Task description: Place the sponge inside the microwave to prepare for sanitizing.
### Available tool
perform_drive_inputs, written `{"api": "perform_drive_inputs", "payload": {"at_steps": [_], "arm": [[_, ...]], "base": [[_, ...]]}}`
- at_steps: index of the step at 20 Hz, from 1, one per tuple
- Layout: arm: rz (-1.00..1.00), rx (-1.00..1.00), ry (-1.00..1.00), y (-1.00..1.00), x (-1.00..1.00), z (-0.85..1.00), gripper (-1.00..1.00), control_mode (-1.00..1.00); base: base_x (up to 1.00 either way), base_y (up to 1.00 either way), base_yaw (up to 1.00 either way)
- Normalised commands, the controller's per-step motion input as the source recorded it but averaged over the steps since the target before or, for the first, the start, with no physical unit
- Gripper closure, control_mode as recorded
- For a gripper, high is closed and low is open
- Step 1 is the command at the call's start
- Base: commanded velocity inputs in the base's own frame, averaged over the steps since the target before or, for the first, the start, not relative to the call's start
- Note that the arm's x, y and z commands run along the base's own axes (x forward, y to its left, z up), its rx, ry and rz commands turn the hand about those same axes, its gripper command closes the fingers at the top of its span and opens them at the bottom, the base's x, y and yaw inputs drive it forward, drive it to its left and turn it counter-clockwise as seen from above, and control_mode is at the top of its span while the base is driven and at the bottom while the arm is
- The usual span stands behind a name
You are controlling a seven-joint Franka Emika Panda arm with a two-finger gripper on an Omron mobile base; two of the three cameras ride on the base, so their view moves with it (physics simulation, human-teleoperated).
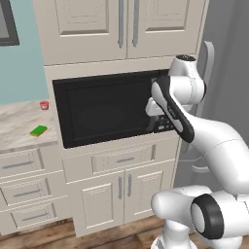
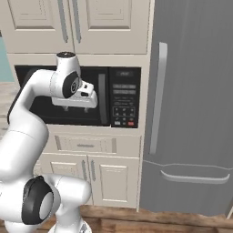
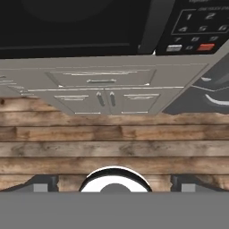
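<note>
Against the cream cabinet wall: one black built-in microwave [image 1: 104, 109], door closed, dark glass, grey straight handle [image 2: 102, 99] standing upright at the door's right edge, button panel [image 2: 124, 98] just to the right of that handle, red key at the panel's bottom row.

On the marble worktop [image 1: 17, 127], at 9 o'clock from the microwave in the left base view: one sponge [image 1: 38, 130], flat, green top, lying free, well apart from the arm. Small red cup [image 1: 44, 105] at 1 o'clock from the sponge, near the wall.

White arm, elbow raised, hand set in front of the microwave's right half near the handle. Claw [image 3: 114, 188]: fingertips [image 3: 43, 183] wide apart at the bottom of the hand view, nothing between them, pointing down toward the wood floor [image 3: 112, 147].

Below the microwave: one drawer [image 2: 85, 144] with a bar pull, then a pair of cabinet doors [image 2: 86, 175] with upright pulls.

At 3 o'clock from the microwave in the right base view: grey fridge [image 2: 191, 109], long upright handle [image 2: 157, 98], lower drawer handle [image 2: 195, 176] running across.

Above the microwave: two upper cabinet doors [image 1: 126, 24], closed.
</note>
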Motion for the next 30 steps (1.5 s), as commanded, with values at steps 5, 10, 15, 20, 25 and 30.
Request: {"api": "perform_drive_inputs", "payload": {"at_steps": [5,10,15,20,25,30], "arm": [[0.0,0.0,-0.06,0.0,0.04,0.0,-1.0,-1.0],[0.02,0.0,-0.2,-0.03,0.37,0.0,-1.0,-1.0],[0.03,0.0,-0.03,-0.33,0.42,0.0,-1.0,-1.0],[0.0,0.0,0.14,-0.33,0.49,0.0,-1.0,-1.0],[0.0,0.0,0.0,-0.01,0.58,0.0,-1.0,-1.0],[0.0,0.0,0.0,0.0,0.66,-0.03,-1.0,-1.0]], "base": [[0.0,0.0,0.0],[0.0,0.0,0.0],[0.0,0.0,0.0],[0.0,0.0,0.0],[0.0,0.0,0.0],[0.0,0.0,0.0]]}}
